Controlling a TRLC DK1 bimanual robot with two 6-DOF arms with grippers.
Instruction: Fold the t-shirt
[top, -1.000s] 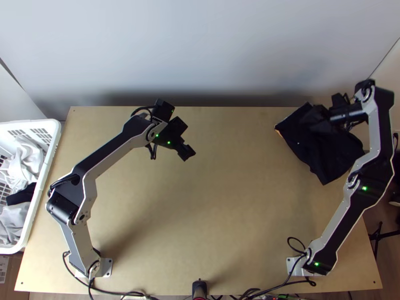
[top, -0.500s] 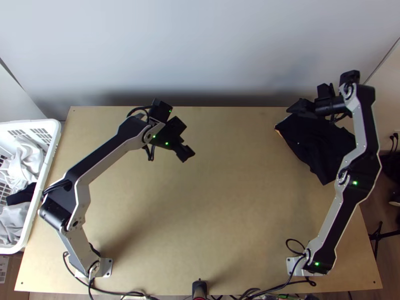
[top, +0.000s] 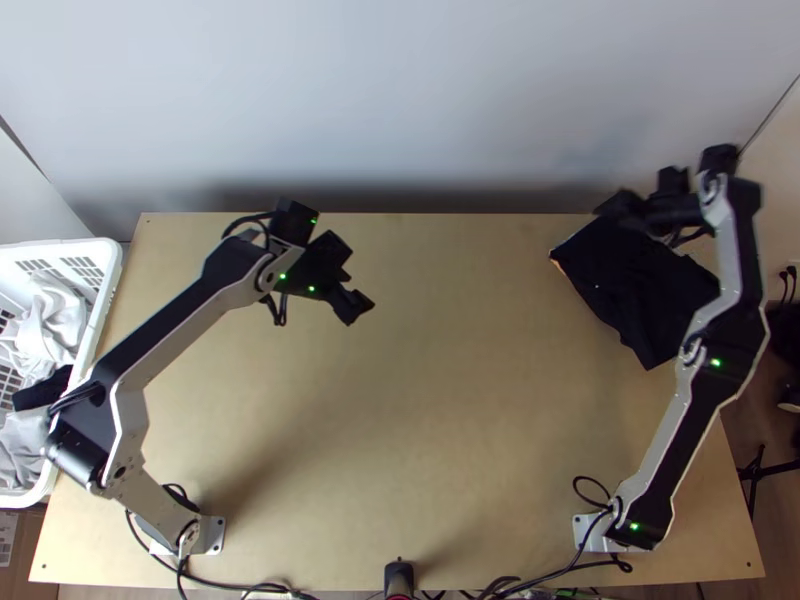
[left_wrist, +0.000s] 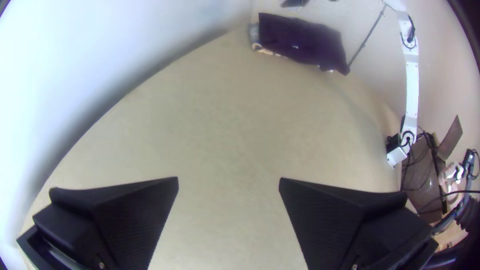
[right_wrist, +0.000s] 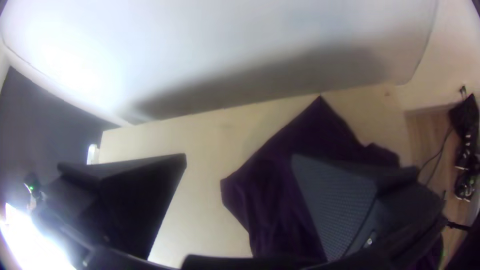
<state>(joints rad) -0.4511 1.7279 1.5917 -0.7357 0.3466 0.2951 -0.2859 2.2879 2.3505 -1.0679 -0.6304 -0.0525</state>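
Probably soft, the dark t-shirt (top: 640, 300) is calling for a deep pinch at its wall-side corner (right_wrist: 321, 112), left gripper (left_wrist: 229, 178) and right gripper (right_wrist: 239, 155) both standing spread.

Two arms (top: 170, 342): one left gripper (top: 355, 303), one right gripper (top: 610, 206). One table (top: 420, 430) below both grippers. One shirt (top: 650, 300) under the right gripper. One basket (top: 101, 295) well apart from the left gripper, holding at least three cloths (top: 50, 325).
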